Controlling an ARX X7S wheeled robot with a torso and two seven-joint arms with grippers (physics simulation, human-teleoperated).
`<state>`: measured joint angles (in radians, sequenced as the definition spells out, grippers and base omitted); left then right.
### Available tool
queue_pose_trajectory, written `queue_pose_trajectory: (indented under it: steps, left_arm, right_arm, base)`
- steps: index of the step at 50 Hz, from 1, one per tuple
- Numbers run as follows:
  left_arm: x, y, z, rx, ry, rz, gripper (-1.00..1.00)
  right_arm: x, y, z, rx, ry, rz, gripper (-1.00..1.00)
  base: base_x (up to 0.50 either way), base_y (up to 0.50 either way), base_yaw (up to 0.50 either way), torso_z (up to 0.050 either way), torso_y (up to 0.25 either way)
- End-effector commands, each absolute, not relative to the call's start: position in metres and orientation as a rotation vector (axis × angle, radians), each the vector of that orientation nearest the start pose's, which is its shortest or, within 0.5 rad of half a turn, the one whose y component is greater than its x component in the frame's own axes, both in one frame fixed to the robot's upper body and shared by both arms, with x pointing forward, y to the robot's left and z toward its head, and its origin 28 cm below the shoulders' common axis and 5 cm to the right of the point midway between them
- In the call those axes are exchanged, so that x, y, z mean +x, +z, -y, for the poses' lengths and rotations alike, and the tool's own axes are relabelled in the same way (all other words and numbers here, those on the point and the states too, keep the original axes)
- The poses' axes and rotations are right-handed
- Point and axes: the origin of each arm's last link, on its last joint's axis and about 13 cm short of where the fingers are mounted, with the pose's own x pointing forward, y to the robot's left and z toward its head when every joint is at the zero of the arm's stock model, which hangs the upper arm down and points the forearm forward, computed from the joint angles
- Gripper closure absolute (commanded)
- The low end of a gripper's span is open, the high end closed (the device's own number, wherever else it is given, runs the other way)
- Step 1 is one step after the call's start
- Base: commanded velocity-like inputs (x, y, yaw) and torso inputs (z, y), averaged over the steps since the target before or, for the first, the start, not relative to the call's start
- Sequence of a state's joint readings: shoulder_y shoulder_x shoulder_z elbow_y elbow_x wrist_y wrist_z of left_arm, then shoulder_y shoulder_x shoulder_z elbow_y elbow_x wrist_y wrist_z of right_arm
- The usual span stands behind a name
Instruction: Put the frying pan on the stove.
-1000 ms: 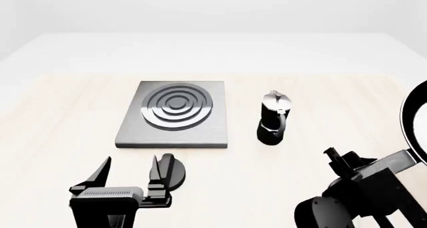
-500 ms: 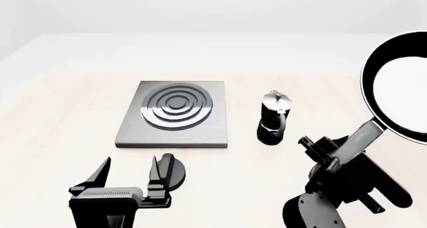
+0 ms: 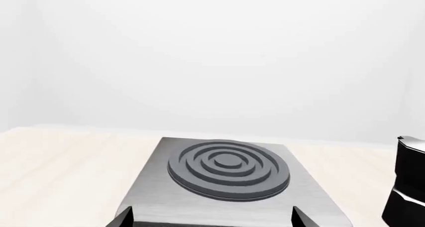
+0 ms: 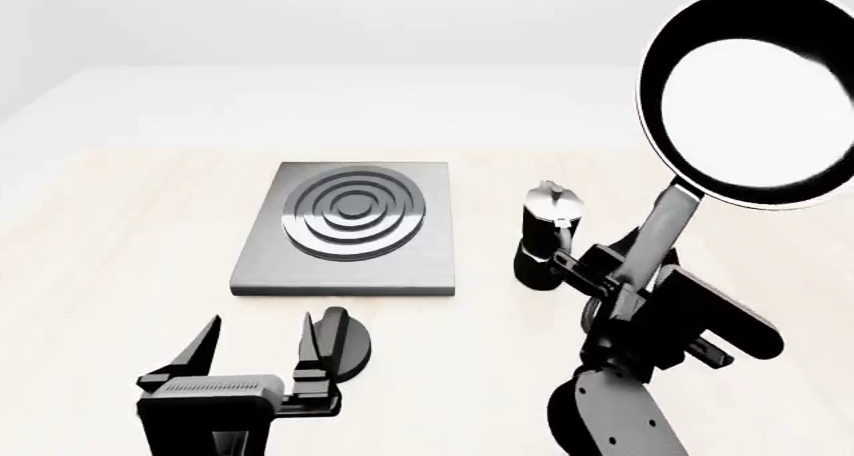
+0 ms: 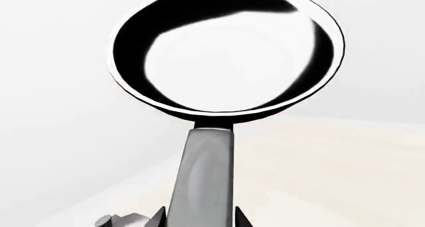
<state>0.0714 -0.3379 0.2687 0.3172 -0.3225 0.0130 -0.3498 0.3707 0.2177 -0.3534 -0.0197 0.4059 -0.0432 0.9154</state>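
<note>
In the left wrist view, the stove lies flat on the pale wooden table, its dark burner rings facing up. Two dark fingertips of the left gripper show at the near edge of the stove, set wide apart with nothing between them. A black shape, the moka pot, is cut off at the right.

In the head view, the stove sits on the table left of centre. The pot stands upright to its right, a gap between them. The left gripper hovers near the camera, jaws spread and empty, with a round black knob just behind its right finger. The right gripper clamps the handle of the pan, which is lifted high at the right, tilted so its glossy inside faces the camera, well away from the stove.

In the right wrist view, the pan fills the frame, its handle running down between the fingers of the right gripper, which grip it on both sides.
</note>
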Motion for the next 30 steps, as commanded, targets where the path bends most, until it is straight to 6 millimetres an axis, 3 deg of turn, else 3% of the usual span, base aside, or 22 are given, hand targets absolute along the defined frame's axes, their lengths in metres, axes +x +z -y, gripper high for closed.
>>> queue_pose_trajectory:
  steps: [1, 10, 30]
  left_arm:
    - [0.187, 0.061, -0.213, -0.068, 0.000, 0.147, -1.00]
    - [0.187, 0.062, -0.212, -0.061, -0.002, 0.149, -1.00]
    - [0.185, 0.058, -0.211, -0.065, -0.007, 0.143, -1.00]
  right_arm:
    - [0.284, 0.115, 0.069, 0.218, -0.402, 0.305, 1.00]
    - [0.288, 0.121, 0.064, 0.186, -0.243, 0.275, 1.00]
    - [0.295, 0.126, 0.056, 0.177, -0.086, 0.109, 1.00]
  base:
    - [0.00, 0.00, 0.00, 0.000, 0.000]
    - [0.00, 0.00, 0.00, 0.000, 0.002]
    - [0.00, 0.00, 0.00, 0.000, 0.002]
